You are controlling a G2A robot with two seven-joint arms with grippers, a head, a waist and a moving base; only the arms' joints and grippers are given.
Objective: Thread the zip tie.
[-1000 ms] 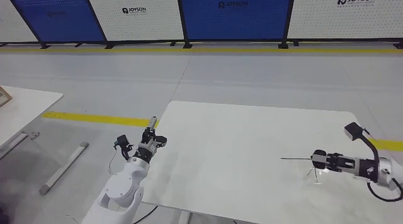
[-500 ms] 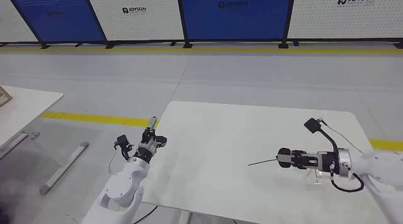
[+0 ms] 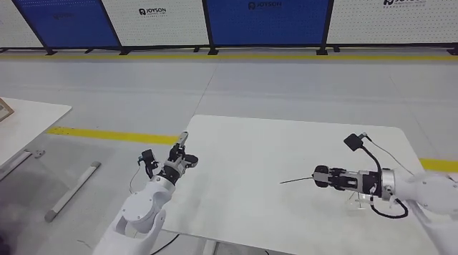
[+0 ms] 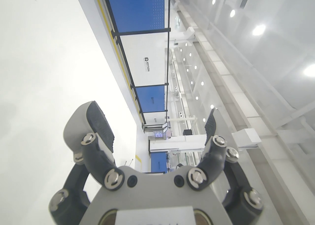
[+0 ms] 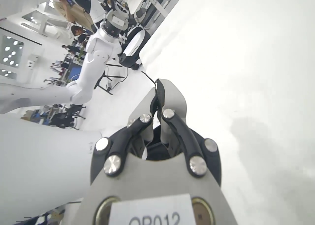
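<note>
Shifted inward from a second ago, our right gripper (image 3: 317,177) hangs over the table (image 3: 250,147) clenched on the zip tie (image 3: 295,180), which points toward our left gripper (image 3: 182,140), spread wide at the table's edge.

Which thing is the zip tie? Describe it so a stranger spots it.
Over the white table's right half, the right gripper is shut on the zip tie. It is the thin, straight black strand pointing out ahead, unlike the curved black cable behind.
</note>
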